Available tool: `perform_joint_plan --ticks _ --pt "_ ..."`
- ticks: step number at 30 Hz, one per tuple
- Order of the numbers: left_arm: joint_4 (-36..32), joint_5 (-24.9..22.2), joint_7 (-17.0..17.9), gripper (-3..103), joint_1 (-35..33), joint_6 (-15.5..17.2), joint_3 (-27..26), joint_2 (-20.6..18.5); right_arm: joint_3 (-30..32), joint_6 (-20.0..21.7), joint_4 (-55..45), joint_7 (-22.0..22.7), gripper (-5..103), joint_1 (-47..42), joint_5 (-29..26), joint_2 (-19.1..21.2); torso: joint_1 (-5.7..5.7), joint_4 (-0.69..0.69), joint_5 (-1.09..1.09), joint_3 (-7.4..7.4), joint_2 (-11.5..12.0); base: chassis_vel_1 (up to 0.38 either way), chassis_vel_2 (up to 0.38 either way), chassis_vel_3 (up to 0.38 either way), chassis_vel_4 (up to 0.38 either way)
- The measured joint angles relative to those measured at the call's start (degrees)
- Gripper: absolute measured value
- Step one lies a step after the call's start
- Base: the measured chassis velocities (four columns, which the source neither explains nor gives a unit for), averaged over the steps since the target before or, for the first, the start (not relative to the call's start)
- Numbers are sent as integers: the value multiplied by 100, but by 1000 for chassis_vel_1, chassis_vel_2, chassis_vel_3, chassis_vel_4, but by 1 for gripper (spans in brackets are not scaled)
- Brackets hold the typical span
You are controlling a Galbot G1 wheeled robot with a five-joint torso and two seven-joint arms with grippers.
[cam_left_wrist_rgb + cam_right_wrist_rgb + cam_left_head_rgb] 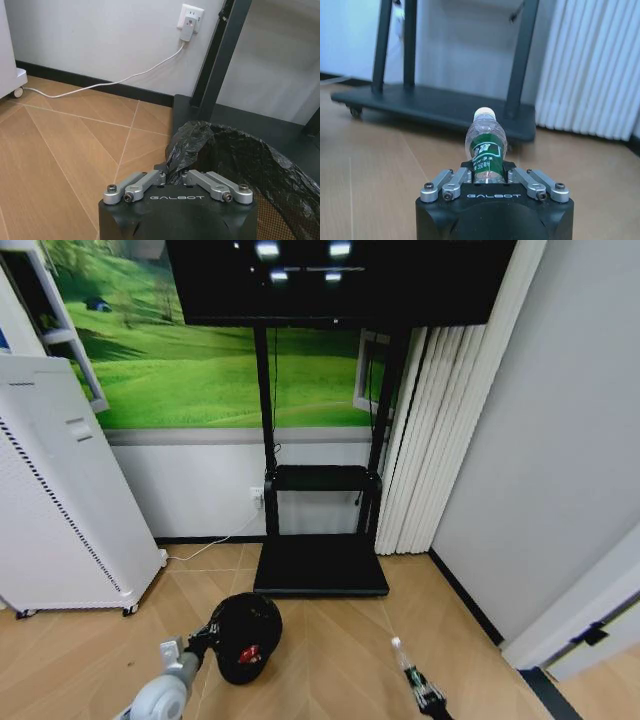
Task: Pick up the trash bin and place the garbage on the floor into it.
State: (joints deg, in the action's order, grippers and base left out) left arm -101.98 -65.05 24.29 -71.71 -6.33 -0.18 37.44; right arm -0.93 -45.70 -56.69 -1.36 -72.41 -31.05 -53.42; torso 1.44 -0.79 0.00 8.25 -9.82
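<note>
The left hand (172, 176) is clenching the rim of the trash bin (246, 636), its fingers pinching a bunched fold of the black bag liner (187, 145) where it drapes over the edge. In the head view the left hand (207, 635) is sitting at the bin's left side, low in the scene and near the robot, with the grey arm reaching in from the near left. The bin is sitting over the wooden floor (330, 640), just in front of the black base of the TV stand (320, 565). Something red and white (249, 652) is showing inside the bin.

The right hand (487, 176) is grasping the clear bottle (485, 147) with the green label, holding it by its lower part with the white cap pointing away from the hand. In the head view the right hand (425, 695) is at the near right, well apart from the bin, and the bottle (403, 654) is slanting up and away from it above the floor.

Farther off, a white perforated unit (55, 500) is standing at the left, a white cable (110, 82) is running along the floor to a wall socket (190, 20), and white vertical blinds (440, 410) are hanging at the far right.
</note>
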Motion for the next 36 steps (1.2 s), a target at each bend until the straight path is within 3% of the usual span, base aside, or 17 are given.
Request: perform_joint_plan --ticks 10,14,20,29,36 --pt "-96 5 16 7 66 17 44 -95 155 0 -1990 168 26 -548 286 648 0 -1 -1 0 -1 0 0 0 0" --pt "-136 -23 20 7 113 24 52 -158 -94 24 -2540 296 26 -453 365 962 -1 -3 0 0 -1 0 0 0 0" --pt "-250 -32 69 7 149 59 185 -274 -1198 201 -3220 551 26 595 344 1516 -1 1 -1 0 -1 0 0 0 0" --pt "-292 -30 132 7 208 97 259 -316 -2042 333 -3532 686 26 1252 333 1502 -1 1 -1 0 -1 0 0 0 0" --pt "-286 -114 254 7 471 146 454 -261 -2810 444 -3830 712 26 1531 360 1178 -1 -2 -1 0 -1 0 0 0 0"
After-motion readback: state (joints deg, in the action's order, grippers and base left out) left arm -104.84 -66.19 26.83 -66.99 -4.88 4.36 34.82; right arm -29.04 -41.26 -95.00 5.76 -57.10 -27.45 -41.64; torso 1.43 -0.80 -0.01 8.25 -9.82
